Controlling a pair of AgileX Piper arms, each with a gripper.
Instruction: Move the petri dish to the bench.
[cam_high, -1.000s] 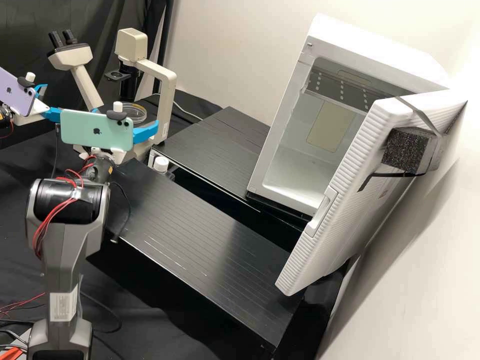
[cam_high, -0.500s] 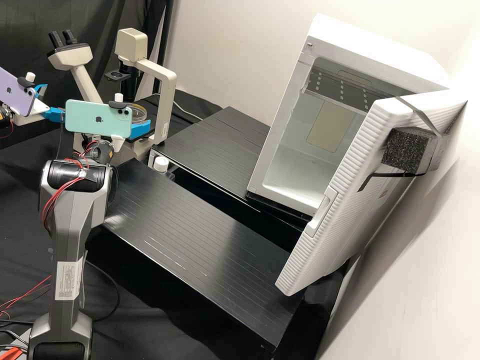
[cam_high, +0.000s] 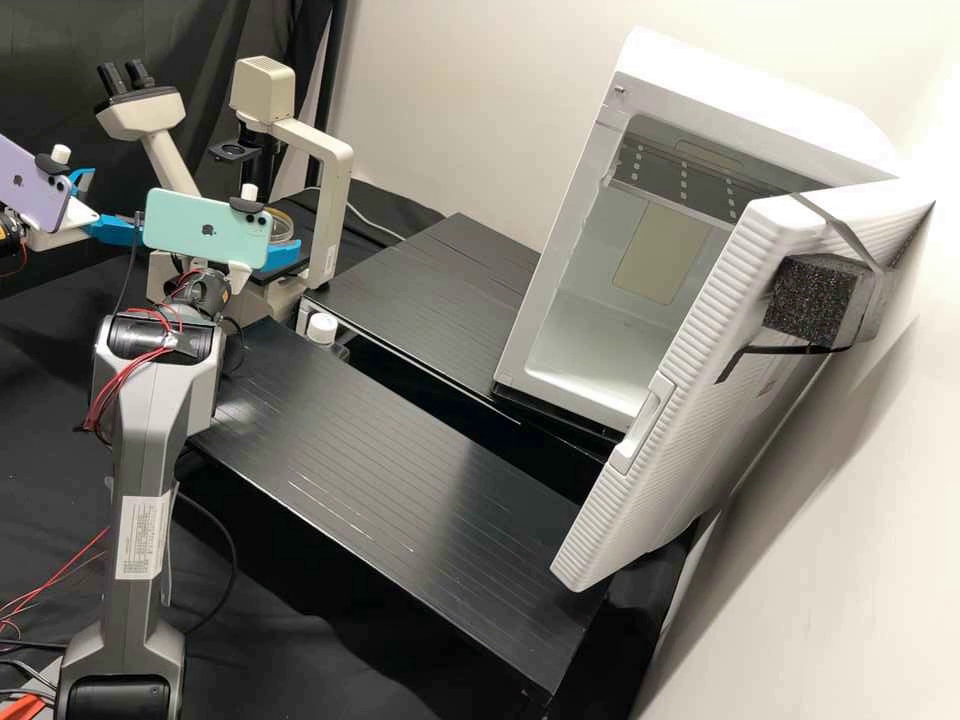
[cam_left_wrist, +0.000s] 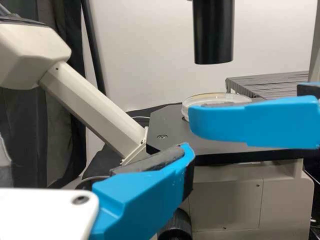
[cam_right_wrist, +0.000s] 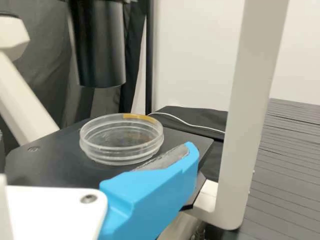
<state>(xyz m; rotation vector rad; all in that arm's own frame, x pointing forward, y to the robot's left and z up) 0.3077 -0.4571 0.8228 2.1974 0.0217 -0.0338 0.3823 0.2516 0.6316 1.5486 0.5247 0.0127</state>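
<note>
My right gripper (cam_high: 282, 256) is at the microscope stage, half hidden behind a green phone; my left gripper (cam_high: 110, 204) stands open farther left, fingers apart. The clear petri dish (cam_high: 281, 222) with yellow tape on its rim rests on the stage. In the right wrist view, one finger of the right gripper (cam_right_wrist: 155, 187) is beside the dish (cam_right_wrist: 121, 145), its pad bare; the gripper is open. In the left wrist view, a bare-padded finger of the left gripper (cam_left_wrist: 150, 192) is in front of the stage, and a right-gripper finger crosses before the dish (cam_left_wrist: 215, 98).
The microscope's upright arm (cam_high: 330, 215) rises right of the stage, its dark condenser (cam_right_wrist: 100, 45) above the dish. Black slatted bench sections (cam_high: 400, 470) lie to the right. A white chamber (cam_high: 600, 350) has its door open. A white-capped bottle (cam_high: 322, 328) stands between.
The right arm has moved away from the high camera and slightly right, bringing its gripper closer to the stage. The left arm and the dish have stayed where they were.
</note>
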